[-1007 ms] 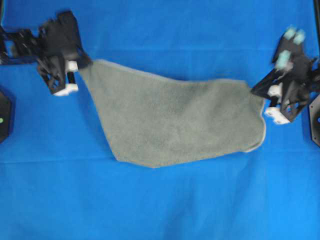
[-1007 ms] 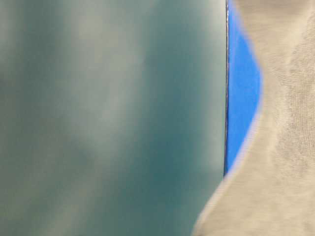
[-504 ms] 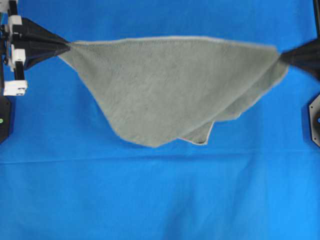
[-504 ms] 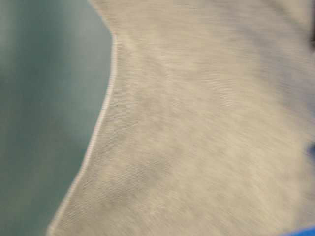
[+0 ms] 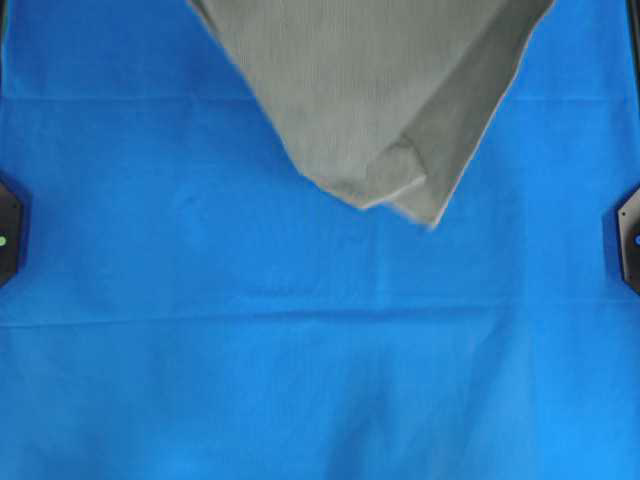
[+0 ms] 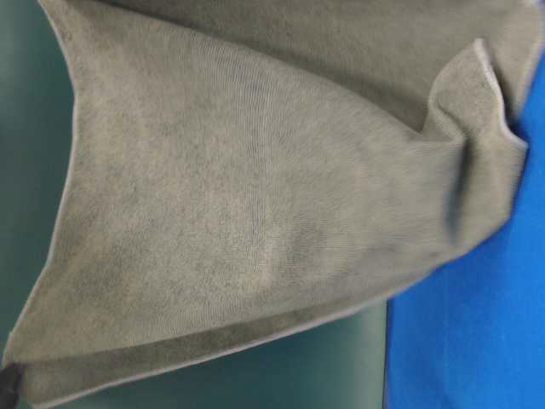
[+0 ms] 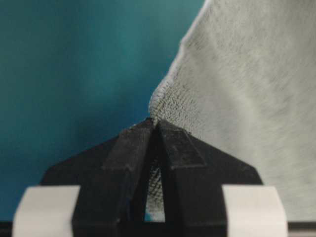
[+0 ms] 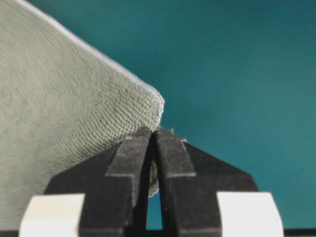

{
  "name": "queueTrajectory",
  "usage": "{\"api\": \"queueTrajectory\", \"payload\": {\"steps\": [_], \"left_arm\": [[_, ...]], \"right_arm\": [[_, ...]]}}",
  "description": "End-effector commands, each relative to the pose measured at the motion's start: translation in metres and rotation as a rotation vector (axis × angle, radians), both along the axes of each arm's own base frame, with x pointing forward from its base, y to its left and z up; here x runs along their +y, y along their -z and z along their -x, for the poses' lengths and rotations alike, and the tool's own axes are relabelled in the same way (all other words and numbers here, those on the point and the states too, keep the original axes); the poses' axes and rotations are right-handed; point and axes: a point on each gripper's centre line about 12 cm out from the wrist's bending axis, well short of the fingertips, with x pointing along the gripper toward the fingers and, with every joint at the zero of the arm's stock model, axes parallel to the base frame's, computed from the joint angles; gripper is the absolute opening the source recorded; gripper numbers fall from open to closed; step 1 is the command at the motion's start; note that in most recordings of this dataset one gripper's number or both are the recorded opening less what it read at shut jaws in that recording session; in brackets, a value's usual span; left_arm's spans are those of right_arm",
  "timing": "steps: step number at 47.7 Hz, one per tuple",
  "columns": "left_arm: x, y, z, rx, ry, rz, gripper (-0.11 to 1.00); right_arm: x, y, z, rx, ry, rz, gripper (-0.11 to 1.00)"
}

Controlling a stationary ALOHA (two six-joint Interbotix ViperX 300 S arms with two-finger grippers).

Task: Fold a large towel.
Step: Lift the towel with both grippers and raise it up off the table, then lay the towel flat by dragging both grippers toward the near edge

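The large towel (image 5: 380,90) is grey-green with a pale hem and hangs in the air at the top of the overhead view, its lower corners dangling to a point over the blue covering. At table level the large towel (image 6: 255,187) fills most of the view as a doubled sheet. My left gripper (image 7: 155,123) is shut on one corner of the large towel (image 7: 247,98). My right gripper (image 8: 154,131) is shut on another corner of the large towel (image 8: 64,108). Both arms are outside the overhead view.
The bright blue table covering (image 5: 300,350) spreads across the whole overhead view. Black arm bases sit at the left edge (image 5: 8,235) and the right edge (image 5: 628,240). A teal backdrop (image 6: 25,153) shows behind the towel at table level.
Both grippers have lifted the towel up and toward the far edge and left the overhead view. The towel, stretched flat between them before, now hangs doubled with its lower corners dangling.
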Motion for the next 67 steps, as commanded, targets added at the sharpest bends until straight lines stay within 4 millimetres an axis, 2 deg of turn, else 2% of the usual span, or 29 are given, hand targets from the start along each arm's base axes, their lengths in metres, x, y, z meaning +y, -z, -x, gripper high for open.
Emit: {"api": "queueTrajectory", "payload": {"steps": [1,9,19,30,40,45,51,56,63,67], "left_arm": [[-0.004,-0.022,-0.001,-0.027,0.010,0.004,0.03],[-0.044,-0.044,0.000,0.027,0.126,0.081,0.03],[-0.099,-0.066,0.019,-0.020,0.247,0.283,0.03],[-0.146,-0.083,0.043,-0.098,0.381,0.471,0.03],[-0.182,-0.104,0.054,-0.156,0.543,0.588,0.03],[-0.190,-0.112,0.053,-0.186,0.582,0.629,0.03],[-0.191,-0.109,0.048,-0.176,0.572,0.654,0.03],[-0.191,-0.106,0.045,-0.163,0.568,0.655,0.03],[-0.182,-0.097,0.046,-0.134,0.510,0.638,0.03],[-0.165,-0.077,0.041,-0.092,0.409,0.635,0.03]], "right_arm": [[-0.003,-0.027,-0.004,-0.039,0.001,0.041,0.03],[0.014,-0.050,-0.010,-0.045,-0.041,0.030,0.03],[0.074,-0.061,-0.011,-0.013,-0.213,-0.103,0.03],[0.149,-0.075,0.001,-0.049,-0.552,-0.294,0.03],[0.192,-0.085,0.000,-0.076,-0.787,-0.421,0.03],[0.203,-0.093,-0.003,-0.104,-0.847,-0.451,0.03],[0.214,-0.101,-0.005,-0.137,-0.906,-0.469,0.03],[0.214,-0.101,-0.006,-0.130,-0.903,-0.469,0.03],[0.200,-0.090,-0.007,-0.066,-0.792,-0.447,0.03],[0.183,-0.074,-0.008,0.005,-0.655,-0.444,0.03]]}}
